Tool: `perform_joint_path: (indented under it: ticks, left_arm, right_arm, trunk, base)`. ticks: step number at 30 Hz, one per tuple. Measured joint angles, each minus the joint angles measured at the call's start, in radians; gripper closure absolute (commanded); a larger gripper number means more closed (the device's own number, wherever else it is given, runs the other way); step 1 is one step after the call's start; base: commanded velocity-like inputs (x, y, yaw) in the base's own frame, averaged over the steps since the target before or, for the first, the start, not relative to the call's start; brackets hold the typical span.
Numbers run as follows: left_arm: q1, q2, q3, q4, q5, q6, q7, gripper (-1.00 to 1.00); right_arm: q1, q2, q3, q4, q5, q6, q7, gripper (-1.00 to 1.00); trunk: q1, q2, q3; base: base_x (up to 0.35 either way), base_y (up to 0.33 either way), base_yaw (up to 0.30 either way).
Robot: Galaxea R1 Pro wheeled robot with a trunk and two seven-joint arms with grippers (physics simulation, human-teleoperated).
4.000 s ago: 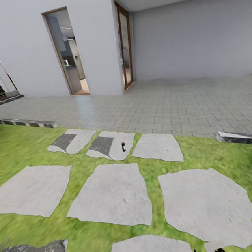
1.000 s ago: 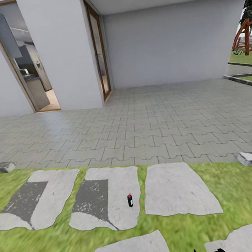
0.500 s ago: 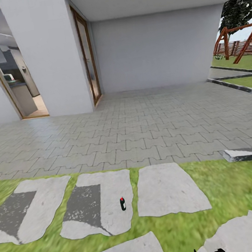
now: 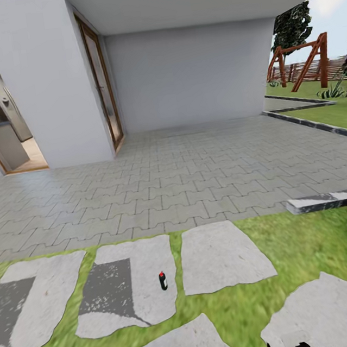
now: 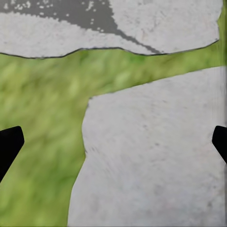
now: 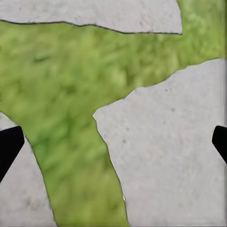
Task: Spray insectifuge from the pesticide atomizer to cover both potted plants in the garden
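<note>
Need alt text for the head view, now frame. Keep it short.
A tiny slim dark bottle with a red top stands upright on an irregular grey stepping slab set in green lawn. Beyond lie grey interlocking paving and a white house with open doorways; a brown wooden swing frame stands far right.

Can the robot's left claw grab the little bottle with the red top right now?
Probably not yet. The bottle stands on a stepping slab ahead, with nothing blocking it, but the left claw hangs open over grass and another slab nearer the robot.
</note>
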Motion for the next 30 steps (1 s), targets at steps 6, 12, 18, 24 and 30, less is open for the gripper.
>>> perform_joint_path:
  ticks: [6,12,18,24,30]
  left_arm:
    - [-0.002,0.001,-0.002,-0.015,-0.005,0.002,0.0,-1.0]
    - [-0.091,0.008,-0.003,-0.024,-0.058,0.023,-0.01,-1.0]
    - [-0.254,-0.014,-0.006,-0.028,-0.069,0.099,-0.016,-1.0]
    - [-0.293,-0.042,-0.025,-0.057,-0.143,0.13,-0.013,-1.0]
    - [-0.297,-0.043,-0.027,-0.067,-0.17,0.145,-0.014,-1.0]
  right_arm:
    - [0.0,0.004,0.002,-0.028,0.002,0.0,0.0,-1.0]
    - [-0.018,-0.004,-0.006,-0.442,0.001,0.093,0.002,-1.0]
    - [-0.183,-0.006,-0.008,-0.471,0.0,0.228,0.005,-1.0]
    - [-0.19,-0.01,-0.008,-0.465,0.0,0.231,0.006,-1.0]
    - [-0.19,-0.011,-0.002,-0.462,0.003,0.23,0.008,-1.0]
  trunk:
    - [0.0,0.0,0.001]
    - [0.0,0.0,0.001]
    - [0.0,0.0,0.001]
    - [0.0,0.0,0.001]
    - [0.0,0.0,0.001]
  base:
    - [-0.003,0.005,-0.031]
    - [0.0,0.0,0.0]
    - [0.0,0.0,0.0]
    - [0.0,0.0,0.0]
    - [0.0,0.0,0.0]
